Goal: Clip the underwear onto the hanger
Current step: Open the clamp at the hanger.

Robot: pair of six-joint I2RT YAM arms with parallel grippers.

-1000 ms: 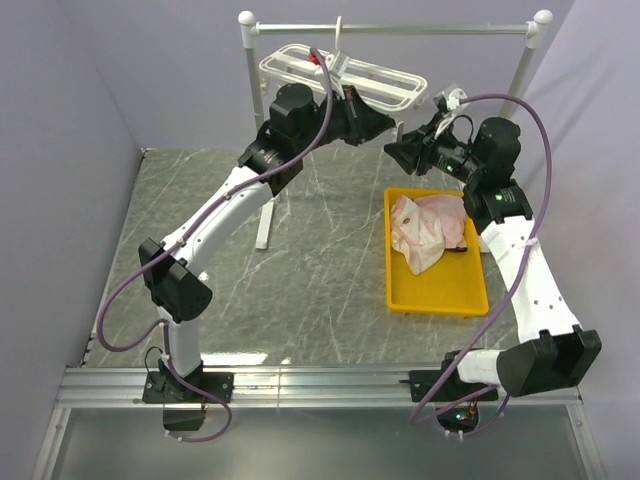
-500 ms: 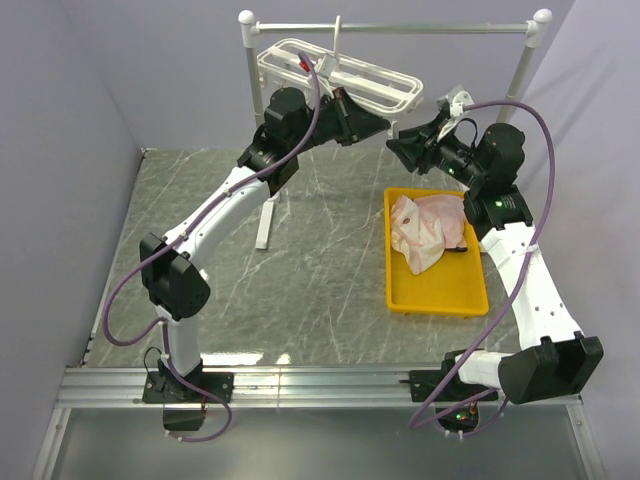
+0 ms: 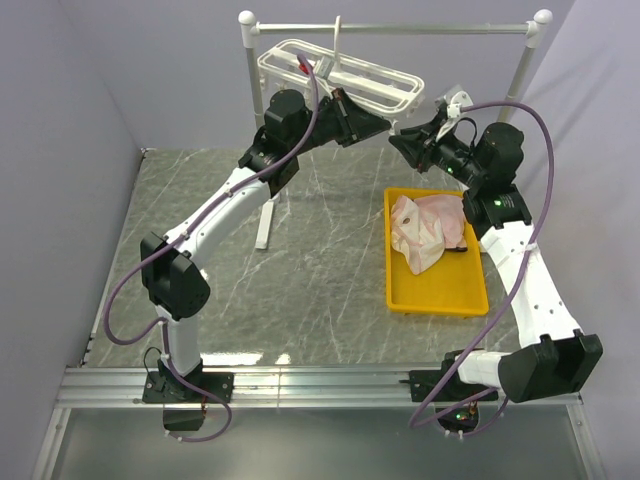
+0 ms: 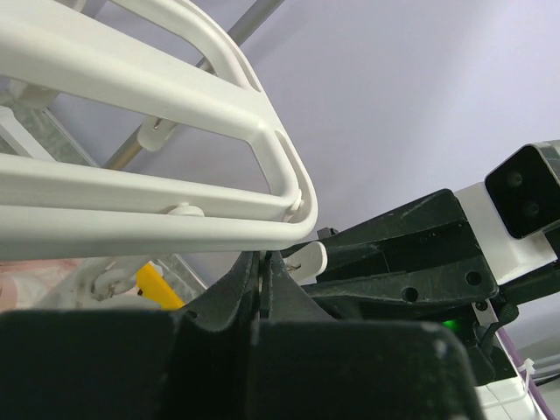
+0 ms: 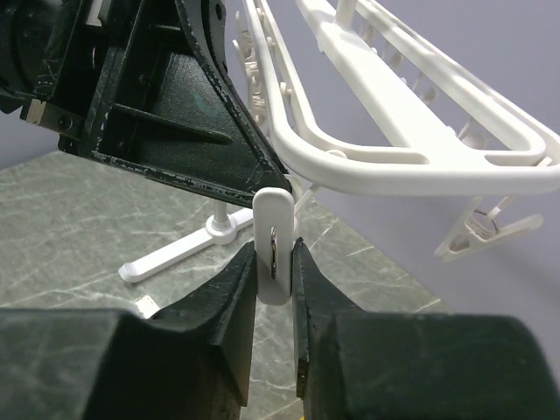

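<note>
The white hanger [image 3: 340,75] hangs by its hook from the grey rail, and its bars fill the top of both wrist views [image 4: 175,79] [image 5: 394,166]. My left gripper [image 3: 386,124] is shut just under the hanger's right end [image 4: 262,262], with nothing visible between its jaws. My right gripper [image 3: 397,141] faces it tip to tip. The right gripper [image 5: 272,251] is shut on a small white dangling clip [image 5: 274,210], one finger pressed against each side. The pale pink underwear [image 3: 430,228] lies bunched in the yellow tray [image 3: 437,290], below the right gripper.
The grey rail stand [image 3: 400,28] with white ball ends spans the back, its white foot [image 3: 265,225] lying on the marbled table. Another clip [image 5: 481,232] dangles at the hanger's right end. Grey walls close in at left, back and right.
The right jaws have closed in onto the white clip. A second ago both grippers turned slightly and the hanger shifted with them; since then the arms have barely moved.
</note>
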